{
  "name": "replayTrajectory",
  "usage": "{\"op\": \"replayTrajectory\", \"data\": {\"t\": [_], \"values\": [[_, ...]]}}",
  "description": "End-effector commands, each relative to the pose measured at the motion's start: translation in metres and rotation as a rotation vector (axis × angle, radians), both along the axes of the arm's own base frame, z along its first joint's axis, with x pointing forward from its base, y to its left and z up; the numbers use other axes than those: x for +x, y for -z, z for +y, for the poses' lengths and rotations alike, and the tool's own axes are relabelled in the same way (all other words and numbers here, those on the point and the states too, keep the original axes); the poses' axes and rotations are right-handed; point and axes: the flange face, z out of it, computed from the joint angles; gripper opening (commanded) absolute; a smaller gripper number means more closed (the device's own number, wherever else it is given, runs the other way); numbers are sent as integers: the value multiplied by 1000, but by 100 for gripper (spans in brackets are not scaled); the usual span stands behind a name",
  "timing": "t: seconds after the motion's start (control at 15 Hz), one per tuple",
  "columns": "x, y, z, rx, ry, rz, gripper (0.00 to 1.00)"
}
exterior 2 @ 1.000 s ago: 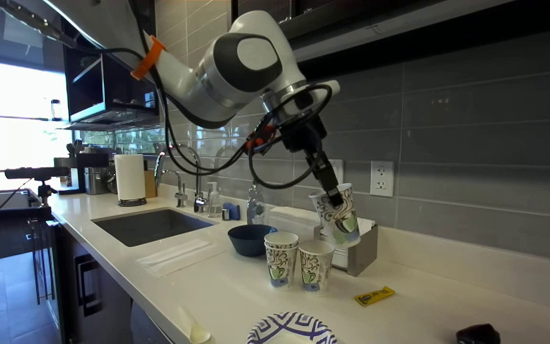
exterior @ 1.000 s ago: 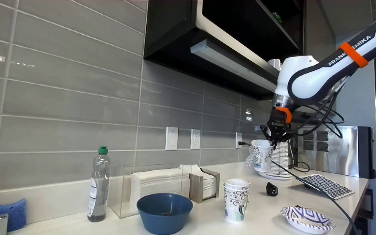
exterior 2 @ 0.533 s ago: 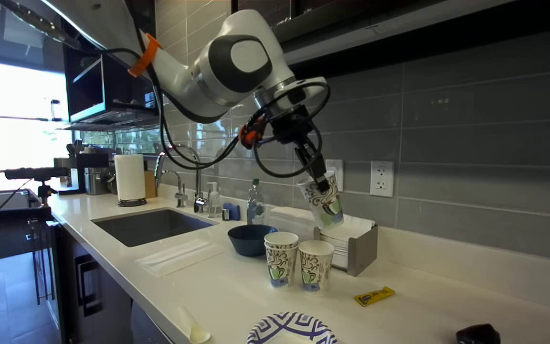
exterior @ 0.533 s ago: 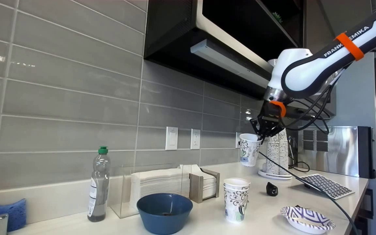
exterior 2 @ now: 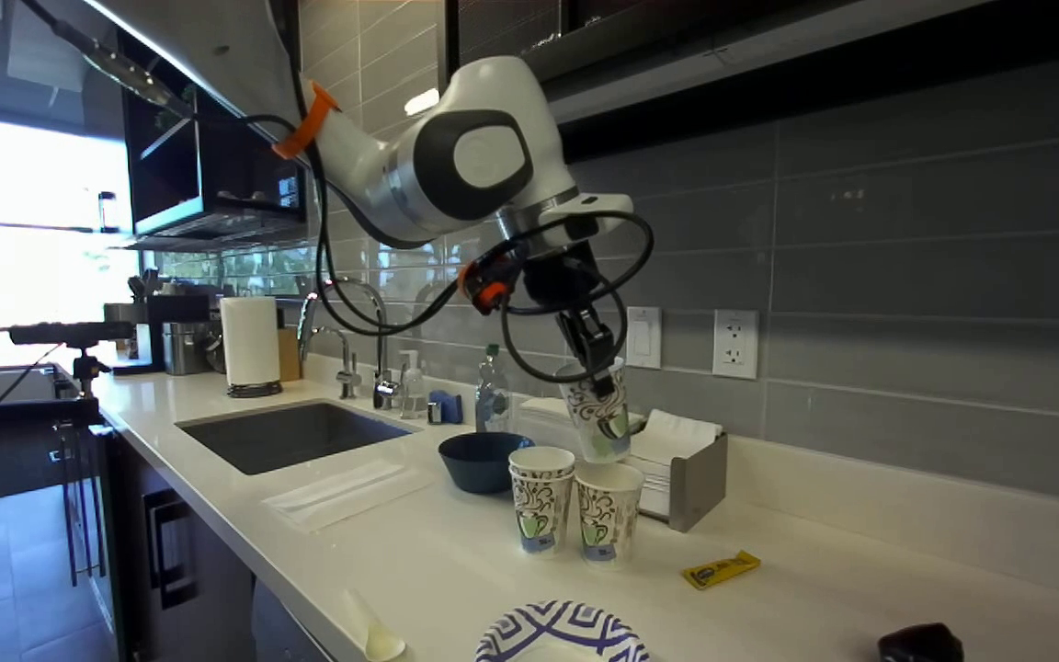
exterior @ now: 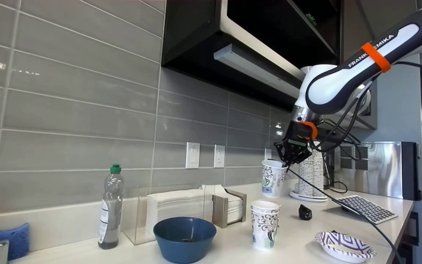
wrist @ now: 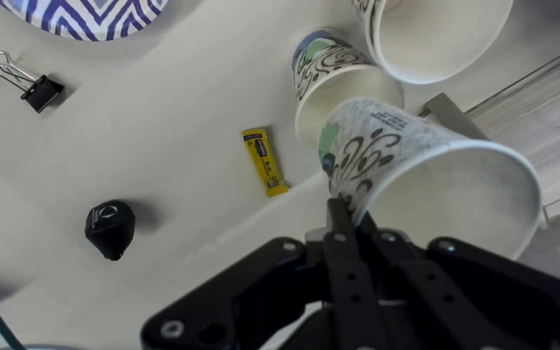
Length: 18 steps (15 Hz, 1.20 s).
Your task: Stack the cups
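- Your gripper (wrist: 354, 215) is pinched nearly together over the rim of a patterned paper cup (wrist: 382, 155);
- you have that cup tilted in the air above the counter (exterior 2: 814, 616);
- lower down, a single upright cup (exterior 2: 609, 524) stands just beside nested cups (exterior 2: 540, 519);
- farther out sit a blue bowl (exterior: 184, 246), a yellow sachet (exterior 2: 721, 570) and a black binder clip (wrist: 42, 93).

My distant arm (exterior: 343, 78): white, rounded, dark-trimmed. Orange band (exterior: 376, 57) around it; lettering (exterior: 385, 41) on either side of the band, I read "FRANK" and "EMIKA". Black cables (exterior 2: 324, 248) run past the band in loose loops. Wristward of it, silver collar (exterior: 303, 113), small orange piece (exterior: 310, 129). Farther from the band, my gripper (wrist: 354, 218): black, angular, studded with round metal screw heads (wrist: 172, 329).
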Motion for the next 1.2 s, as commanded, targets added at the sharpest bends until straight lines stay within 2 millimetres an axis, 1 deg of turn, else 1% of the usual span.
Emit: {"op": "replayTrajectory", "data": {"t": [0.0,0.47,0.8,1.13], "values": [[15,6,-9,12,-19,-1,1],[29,17,-15,44,-40,23,1],[32,20,-16,52,-36,43,1],[31,24,-16,57,-33,73,1]]}}
